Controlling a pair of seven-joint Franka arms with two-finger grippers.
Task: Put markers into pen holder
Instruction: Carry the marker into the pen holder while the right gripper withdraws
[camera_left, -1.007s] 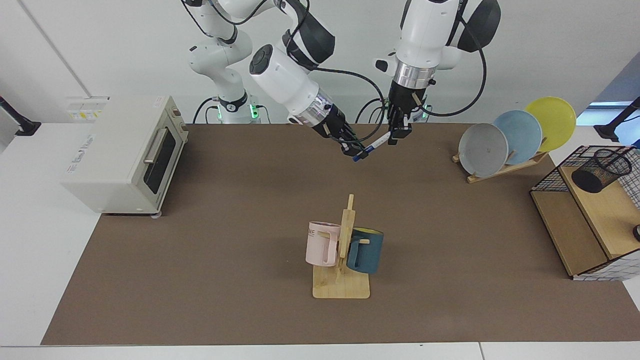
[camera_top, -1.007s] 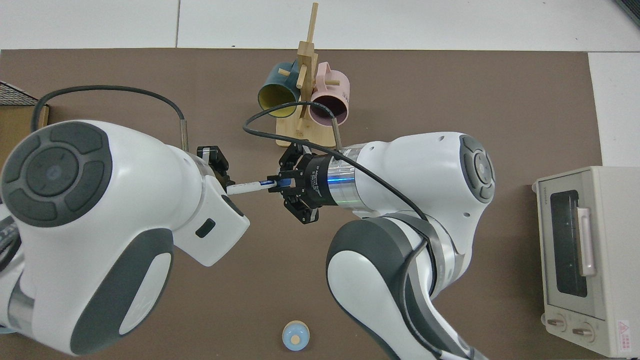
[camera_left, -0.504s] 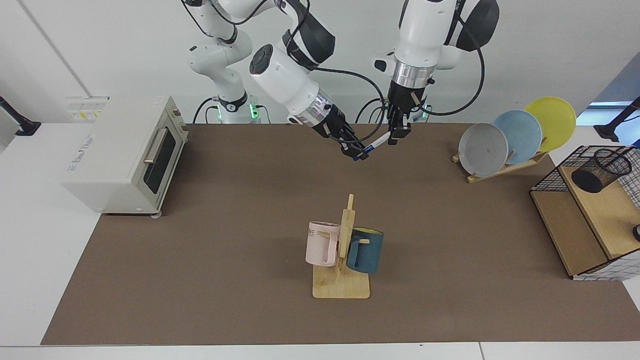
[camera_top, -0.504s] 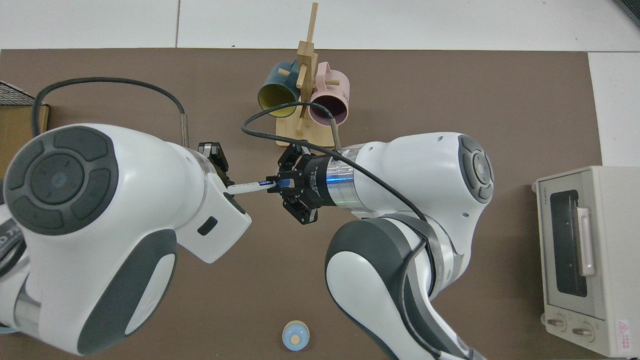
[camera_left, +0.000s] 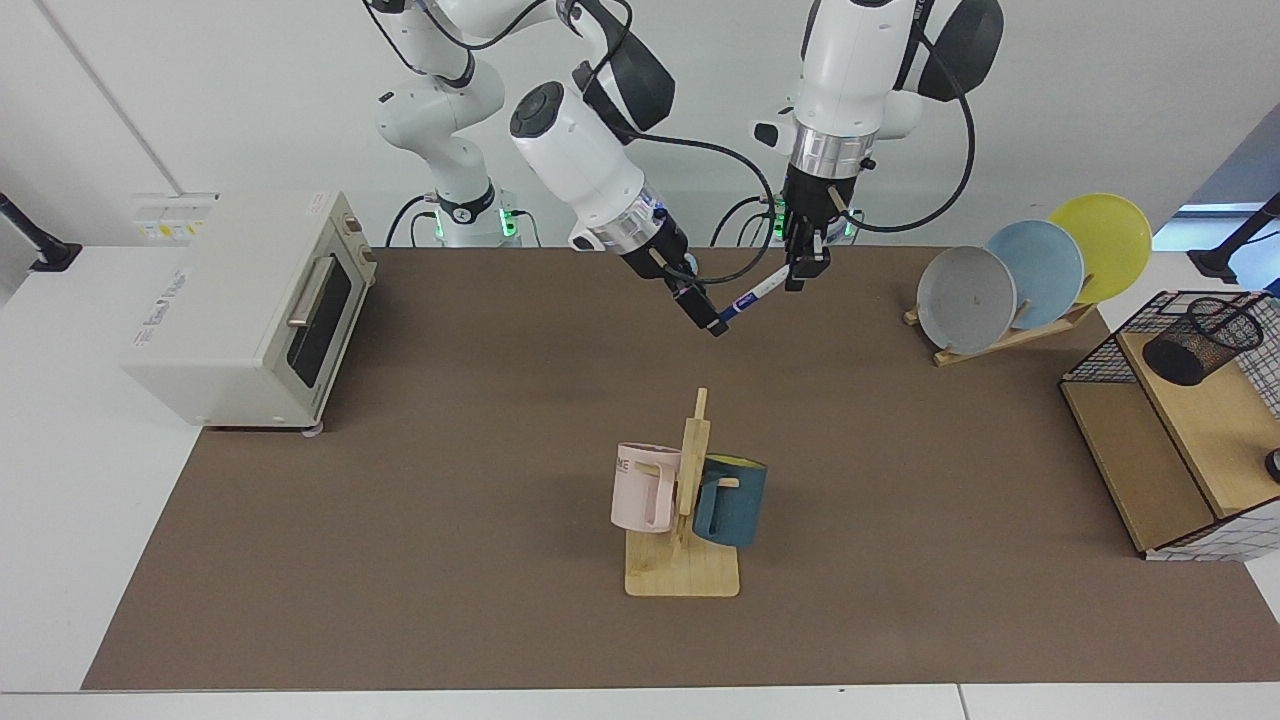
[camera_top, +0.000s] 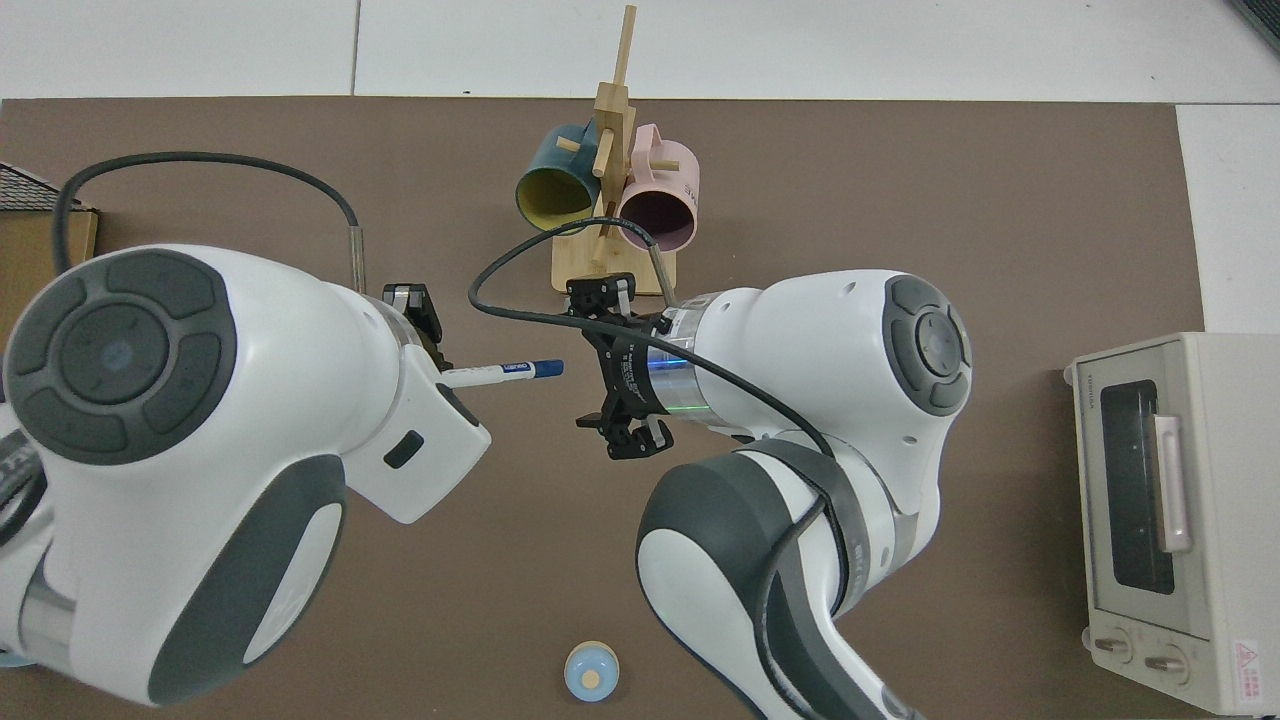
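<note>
- marker (camera_left: 757, 293) hangs in the air, pinched at its white end by the left gripper (camera_left: 795, 277), blue cap slanting down away from it.
- right gripper (camera_left: 706, 313) sits just beside the cap, fingers spread, released.
- pen holder (camera_left: 1200, 340) stands well apart on the basket shelf (camera_left: 1170, 470).

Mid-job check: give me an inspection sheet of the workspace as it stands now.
Surface: brown mat on a white table.
Job's things: marker held in the air, blue cap lowest; pen holder on the wire shelf's upper board.
Clutter: mug rack with pink mug and teal mug; plate rack with three plates; toaster oven; small light-blue round item.
Grippers: left end effector shut on the marker's white end; right end effector open, by the cap, apart from it.
Cables: black cable loops at each wrist.
Surroundings: white wall; black stands at the left and right edges, bluish panel at the right.
</note>
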